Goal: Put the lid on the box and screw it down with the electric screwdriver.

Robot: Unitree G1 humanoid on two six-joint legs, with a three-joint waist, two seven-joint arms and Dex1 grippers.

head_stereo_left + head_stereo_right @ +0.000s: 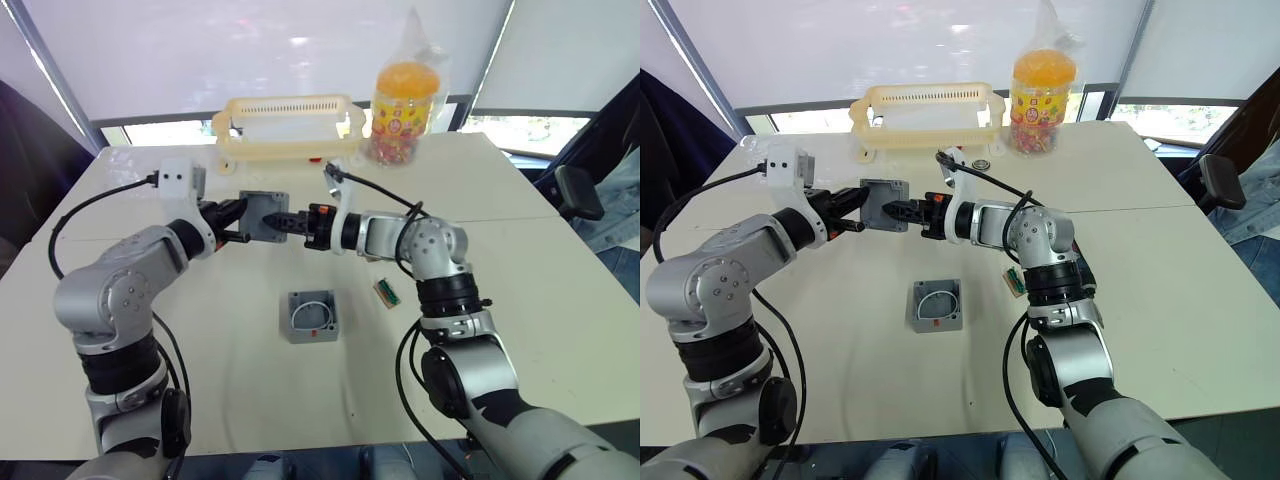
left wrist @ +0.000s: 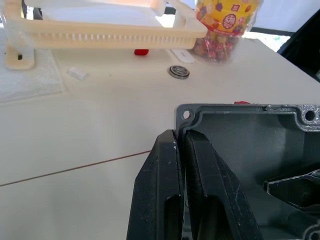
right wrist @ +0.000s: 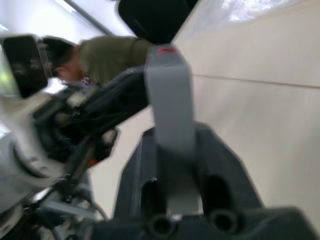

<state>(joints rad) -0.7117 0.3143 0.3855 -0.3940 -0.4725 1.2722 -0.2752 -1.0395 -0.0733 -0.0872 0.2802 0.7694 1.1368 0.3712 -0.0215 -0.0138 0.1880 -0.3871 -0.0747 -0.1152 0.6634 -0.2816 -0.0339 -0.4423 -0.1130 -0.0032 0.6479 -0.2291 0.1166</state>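
Apparently, in the left eye view the left gripper (image 1: 243,217) and the right gripper (image 1: 283,222) both clamp the lid (image 1: 263,205) in the air above the desk (image 1: 200,380), with the box (image 1: 312,317) lying apart below it, and in the left wrist view the fingers (image 2: 157,190) pinch the lid wall, so I judge that both closing and screwing are not yet done.

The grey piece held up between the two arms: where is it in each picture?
Left eye view: grey piece above centre, between left gripper and right gripper.
Right eye view: left of centre.
Left wrist view: close up, hollow side showing, wall pinched.
Right wrist view: edge-on between the fingers.
Shared landmark: yellow basket, behind it in the eye views.
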